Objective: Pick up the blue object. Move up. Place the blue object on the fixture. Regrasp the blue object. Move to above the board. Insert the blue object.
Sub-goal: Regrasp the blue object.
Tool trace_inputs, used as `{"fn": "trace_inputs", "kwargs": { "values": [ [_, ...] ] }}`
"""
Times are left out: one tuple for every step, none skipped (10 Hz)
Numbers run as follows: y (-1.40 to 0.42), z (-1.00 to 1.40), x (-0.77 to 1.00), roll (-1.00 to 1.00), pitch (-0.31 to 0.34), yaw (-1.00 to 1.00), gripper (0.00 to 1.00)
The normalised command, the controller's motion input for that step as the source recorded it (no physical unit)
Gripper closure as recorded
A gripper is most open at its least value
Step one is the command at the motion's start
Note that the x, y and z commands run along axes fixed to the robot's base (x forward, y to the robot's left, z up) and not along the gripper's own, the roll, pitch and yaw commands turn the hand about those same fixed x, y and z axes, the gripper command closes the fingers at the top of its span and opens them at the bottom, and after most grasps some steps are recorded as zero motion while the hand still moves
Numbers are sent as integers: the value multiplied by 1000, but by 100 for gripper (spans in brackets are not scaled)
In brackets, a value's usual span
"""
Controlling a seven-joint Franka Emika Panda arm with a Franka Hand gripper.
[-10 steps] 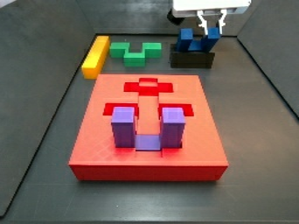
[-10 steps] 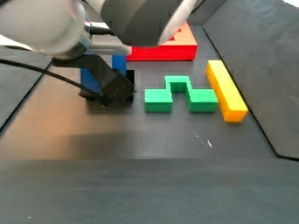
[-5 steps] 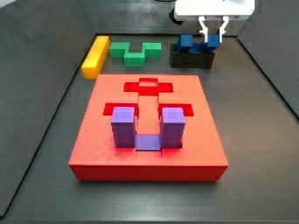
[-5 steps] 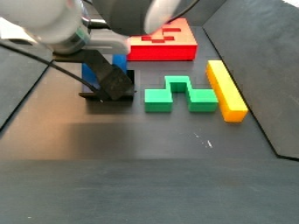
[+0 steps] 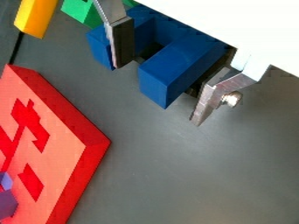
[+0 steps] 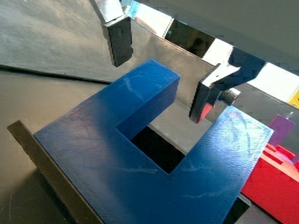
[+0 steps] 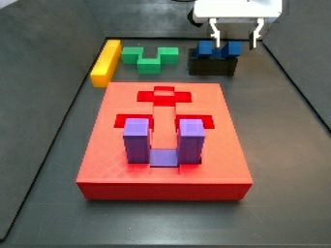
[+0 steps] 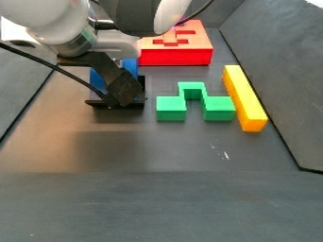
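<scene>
— How do the jaws stand?

— Spread apart. In both wrist views the silver fingers (image 5: 219,94) sit on either side of one prong of the blue block (image 5: 177,72) with a gap to it on each side, so the gripper (image 6: 163,63) is not pinching anything.

— Where is the gripper?

— Right above the blue block, at the far end of the table. In a side view the gripper (image 7: 233,41) hangs at about one o'clock from the red board (image 7: 163,145), its fingertips level with the top of the prongs.

— And the blue block itself?

— The blue block (image 7: 216,47) rests on the black fixture (image 7: 214,64), prongs up. In a wrist view the blue block (image 6: 152,149) shows its U shape plainly, with the slot between the two prongs open.

— What else is on the table?

— A purple U-shaped block (image 7: 158,142) stands in the red board near its front edge. A green notched block (image 7: 153,58) and a yellow bar (image 7: 106,61) lie at about eleven o'clock from the board. In a side view the arm hides most of the fixture (image 8: 117,101); the green notched block (image 8: 192,101) lies just beside it and the yellow bar (image 8: 245,96) further along.
</scene>
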Motion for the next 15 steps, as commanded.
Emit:
{"fn": "trace_inputs", "kwargs": {
  "values": [
    [20, 783, 91, 686, 320, 103, 0],
    [63, 863, 31, 674, 231, 151, 0],
    [91, 831, 0, 711, 209, 223, 0],
    [0, 549, 57, 1000, 43, 326, 0],
    [-140, 311, 171, 1000, -189, 317, 0],
    [-251, 191, 0, 1000, -523, 294, 0],
    [-206, 146, 0, 1000, -549, 349, 0],
    [-149, 111, 0, 1000, -440, 369, 0],
    [-163, 100, 0, 1000, -331, 249, 0],
    [-217, 40, -186, 1000, 0, -109, 0],
    [0, 77, -383, 1000, 0, -426, 0],
    [0, 66, -289, 1000, 0, -520, 0],
    [0, 49, -226, 1000, 74, -586, 0],
    [0, 66, -214, 1000, 80, -534, 0],
    [-174, 0, 217, 1000, 0, -231, 0]
  ]
}}
